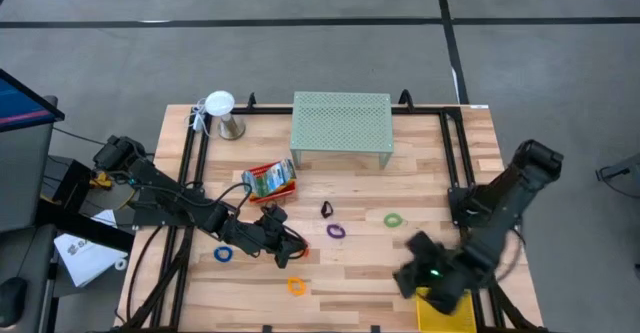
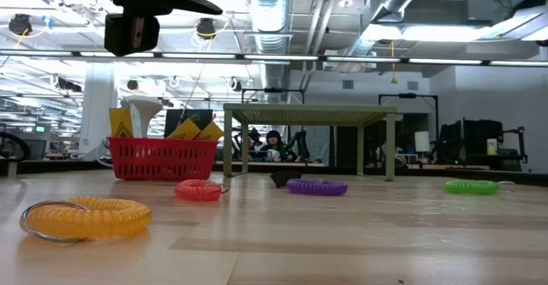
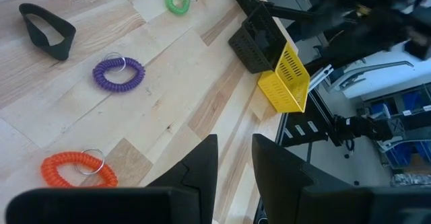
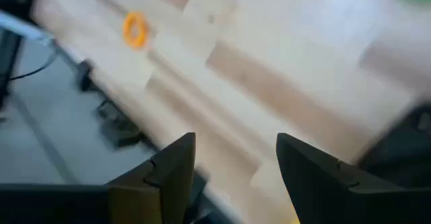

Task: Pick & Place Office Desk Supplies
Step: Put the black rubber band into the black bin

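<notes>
Coiled elastic loops lie flat on the wooden table: purple (image 1: 335, 231), green (image 1: 393, 219), blue (image 1: 223, 254), orange (image 1: 296, 286) and a red one (image 3: 77, 171). A small black band (image 1: 326, 210) rests beside the purple loop. Yellow-green crayon boxes (image 1: 268, 179) sit in a red tray. My left gripper (image 1: 285, 248) hovers over the table's left-middle, its fingers (image 3: 202, 170) a little apart with nothing between them. Above the near right part of the table, beside the yellow tray (image 1: 445, 313), my right gripper (image 1: 408, 271) is open and holds nothing.
A mint-green mesh shelf (image 1: 341, 123) stands at the far middle, with a white object (image 1: 219, 108) to its left. A black tray (image 3: 252, 42) sits next to the yellow tray at the right edge. Bare wood lies between the loops and the near edge.
</notes>
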Controlling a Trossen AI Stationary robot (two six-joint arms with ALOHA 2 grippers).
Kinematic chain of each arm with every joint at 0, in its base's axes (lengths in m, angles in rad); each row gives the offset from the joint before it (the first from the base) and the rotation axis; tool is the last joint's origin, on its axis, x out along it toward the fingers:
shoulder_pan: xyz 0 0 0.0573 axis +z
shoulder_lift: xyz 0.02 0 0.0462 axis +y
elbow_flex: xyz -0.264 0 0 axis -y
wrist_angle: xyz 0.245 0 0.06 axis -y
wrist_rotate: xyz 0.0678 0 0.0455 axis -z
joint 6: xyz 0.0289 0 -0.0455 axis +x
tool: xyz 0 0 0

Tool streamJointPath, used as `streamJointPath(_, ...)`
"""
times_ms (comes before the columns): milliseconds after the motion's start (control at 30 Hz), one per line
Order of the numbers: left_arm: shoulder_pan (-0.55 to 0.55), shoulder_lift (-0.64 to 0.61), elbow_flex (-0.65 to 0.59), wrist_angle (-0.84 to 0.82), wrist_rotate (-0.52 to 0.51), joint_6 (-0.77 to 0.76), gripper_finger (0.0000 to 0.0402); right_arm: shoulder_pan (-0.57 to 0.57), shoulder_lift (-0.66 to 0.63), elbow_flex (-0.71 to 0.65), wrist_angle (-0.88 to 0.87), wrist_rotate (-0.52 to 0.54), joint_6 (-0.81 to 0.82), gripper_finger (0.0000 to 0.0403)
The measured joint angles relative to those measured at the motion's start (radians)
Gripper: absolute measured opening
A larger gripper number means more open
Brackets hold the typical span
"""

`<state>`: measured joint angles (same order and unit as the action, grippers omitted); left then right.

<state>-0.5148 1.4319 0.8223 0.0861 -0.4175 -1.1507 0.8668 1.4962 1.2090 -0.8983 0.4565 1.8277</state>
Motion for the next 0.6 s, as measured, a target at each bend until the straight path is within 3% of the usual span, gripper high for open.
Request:
streamJointPath(200,0.000,0.000,0.000,0.014,0.000,-0.007,0.0088,-0.306,0.027,-0.001,0.162,-0.042,-0.405,0.0205)
streamJointPath(333,0.000,0.000,0.000,0.018,0.000,-0.008,0.0088,-0.520,0.026,0.000,0.331,-0.167,-0.689,0.0205)
streamJointPath(467,0.000,0.000,0.000,0.019,0.000,-0.008,0.0088,-0.701,0.029,0.000,0.389,-0.295,-0.834,0.0205)
streamJointPath(600,0.000,0.000,0.000,0.019,0.000,-0.009,0.0088,-0.797,0.039,0.000,0.388,-0.333,-0.914,0.0201)
